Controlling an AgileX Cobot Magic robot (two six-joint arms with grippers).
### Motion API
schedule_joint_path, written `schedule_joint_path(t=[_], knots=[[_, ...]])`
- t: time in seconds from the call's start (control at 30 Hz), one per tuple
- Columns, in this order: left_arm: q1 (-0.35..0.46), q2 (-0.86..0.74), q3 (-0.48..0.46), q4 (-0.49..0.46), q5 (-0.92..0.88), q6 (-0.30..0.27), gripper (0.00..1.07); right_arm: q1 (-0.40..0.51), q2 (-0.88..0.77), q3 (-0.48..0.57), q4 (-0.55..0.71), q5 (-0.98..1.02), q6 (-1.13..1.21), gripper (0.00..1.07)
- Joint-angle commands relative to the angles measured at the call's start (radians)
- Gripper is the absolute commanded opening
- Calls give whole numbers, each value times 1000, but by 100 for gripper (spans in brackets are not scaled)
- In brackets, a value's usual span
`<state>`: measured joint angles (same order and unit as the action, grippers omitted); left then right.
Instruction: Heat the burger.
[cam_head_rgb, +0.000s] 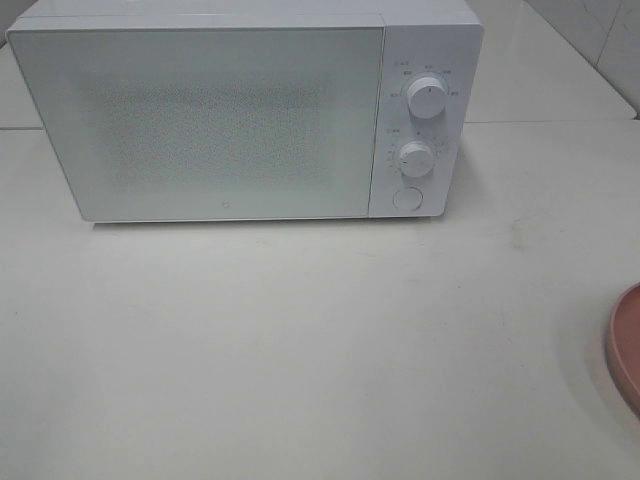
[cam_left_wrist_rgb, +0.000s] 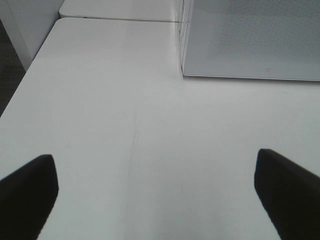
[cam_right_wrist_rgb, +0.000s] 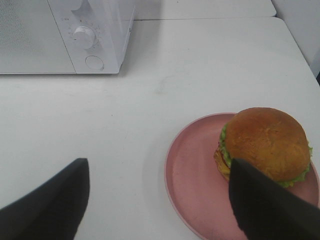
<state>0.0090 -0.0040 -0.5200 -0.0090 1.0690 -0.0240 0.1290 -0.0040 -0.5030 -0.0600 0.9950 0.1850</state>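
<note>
Broadly, a white tabletop (cam_head_rgb: 300, 350) fills most of the exterior high view, and a white microwave oven (cam_head_rgb: 245, 110) stands across the upper part of that frame with its door (cam_head_rgb: 200, 120) shut. Its control panel sits at the right end of the oven, carrying an upper dial (cam_head_rgb: 428, 101), a lower dial (cam_head_rgb: 415, 158) and a round button (cam_head_rgb: 406, 198) beneath them. At the lower right edge of the frame only a sliver of the pink plate (cam_head_rgb: 627, 345) shows, well apart from the oven. In the right wrist view that plate (cam_right_wrist_rgb: 195, 185) lies on the table, and the burger (cam_right_wrist_rgb: 265, 142) rests on the plate, toward its far right side, its golden-brown bun on top and green lettuce frilling out below. The right gripper (cam_right_wrist_rgb: 160, 200) hangs above the plate's near rim with its dark fingers (cam_right_wrist_rgb: 50, 205) spread wide, released and grasping nothing; one finger overlaps the burger's near edge in the picture, though contact cannot be told. The left gripper (cam_left_wrist_rgb: 157, 192) is likewise released, fingers (cam_left_wrist_rgb: 27, 190) far apart over bare table, near the oven's front corner (cam_left_wrist_rgb: 185, 72).
</note>
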Motion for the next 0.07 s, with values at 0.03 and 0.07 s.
schedule_joint_path(t=[0.03, 0.07], knots=[[4, -23, 3, -2, 3, 4, 100, -7, -23, 3, 5, 2, -9, 75], [4, -23, 3, -2, 3, 4, 100, -7, -23, 3, 5, 2, -9, 75]])
